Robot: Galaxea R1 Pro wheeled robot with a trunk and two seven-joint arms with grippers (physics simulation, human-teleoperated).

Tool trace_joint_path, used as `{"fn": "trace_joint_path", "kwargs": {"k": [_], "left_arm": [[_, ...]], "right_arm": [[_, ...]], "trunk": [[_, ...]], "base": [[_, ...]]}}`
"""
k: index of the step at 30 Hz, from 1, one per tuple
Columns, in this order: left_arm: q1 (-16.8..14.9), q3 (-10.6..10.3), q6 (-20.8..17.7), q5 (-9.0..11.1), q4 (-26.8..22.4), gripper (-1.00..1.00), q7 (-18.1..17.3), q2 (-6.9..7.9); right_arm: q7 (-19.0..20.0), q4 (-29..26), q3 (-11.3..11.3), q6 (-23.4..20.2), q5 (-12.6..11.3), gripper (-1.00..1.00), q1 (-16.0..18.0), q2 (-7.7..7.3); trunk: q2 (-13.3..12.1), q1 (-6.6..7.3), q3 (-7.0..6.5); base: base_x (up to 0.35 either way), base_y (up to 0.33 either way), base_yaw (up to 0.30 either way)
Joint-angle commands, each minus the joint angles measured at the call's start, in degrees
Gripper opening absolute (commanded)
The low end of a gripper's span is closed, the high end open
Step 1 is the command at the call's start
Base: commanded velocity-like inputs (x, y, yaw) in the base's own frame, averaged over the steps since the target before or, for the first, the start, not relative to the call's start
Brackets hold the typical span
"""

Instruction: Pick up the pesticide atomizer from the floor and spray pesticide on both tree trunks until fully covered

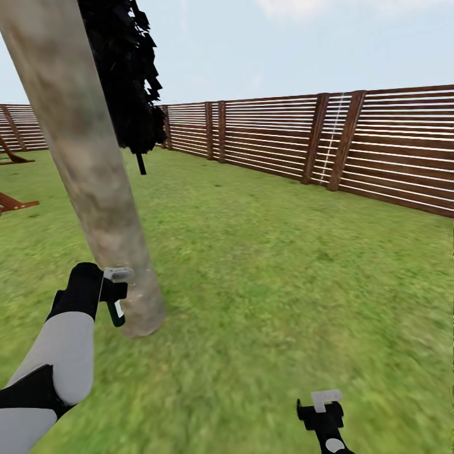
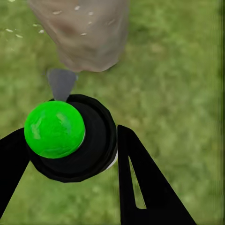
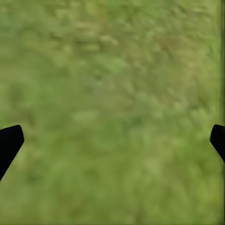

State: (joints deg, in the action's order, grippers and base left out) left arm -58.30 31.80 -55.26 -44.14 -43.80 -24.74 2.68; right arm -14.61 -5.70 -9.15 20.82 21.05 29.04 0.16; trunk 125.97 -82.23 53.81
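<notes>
A thick, leaning tree trunk of mottled beige-grey bark rises from the lawn at the left of the head view. My left gripper is right beside its base, shut on the pesticide atomizer. In the left wrist view the atomizer shows a black body with a bright green cap, its grey nozzle pointing at the trunk base. A few white specks of pesticide dot that bark. My right gripper hangs open over bare grass at the lower right, fingertips wide apart.
A brown slatted fence rings the lawn at the back and right. A dark narrow tree stands behind the trunk. Wooden frame pieces lie at the far left. Open grass stretches to the right.
</notes>
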Motion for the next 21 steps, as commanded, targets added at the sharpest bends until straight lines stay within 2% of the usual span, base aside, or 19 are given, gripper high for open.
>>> {"fn": "trace_joint_path", "kwargs": {"k": [1,8,13,21], "left_arm": [[-0.06,0.20,-0.11,-0.60,-0.06,-1.00,-0.58,0.00],[0.09,0.28,-0.11,-0.66,0.61,-1.00,-0.37,0.56],[1.24,0.36,-0.09,-0.89,0.64,-1.00,-0.24,0.83],[4.19,0.28,-0.02,-0.78,0.18,-1.00,-0.14,0.85]], "right_arm": [[-0.15,0.08,-0.43,0.18,0.57,1.00,0.01,0.02],[-0.15,0.08,-0.43,0.18,0.57,1.00,0.02,0.07],[-0.15,0.08,-0.43,0.18,0.57,1.00,0.03,0.10],[-0.15,0.08,-0.43,0.18,0.57,1.00,0.04,0.11]], "trunk": [[0.02,0.00,0.05],[0.02,0.00,0.05],[0.02,0.00,0.05],[0.02,0.00,0.05]], "base": [[0.023,-0.269,0.000],[0.003,-0.272,0.009],[0.048,-0.273,0.244],[0.155,-0.259,0.240]]}}
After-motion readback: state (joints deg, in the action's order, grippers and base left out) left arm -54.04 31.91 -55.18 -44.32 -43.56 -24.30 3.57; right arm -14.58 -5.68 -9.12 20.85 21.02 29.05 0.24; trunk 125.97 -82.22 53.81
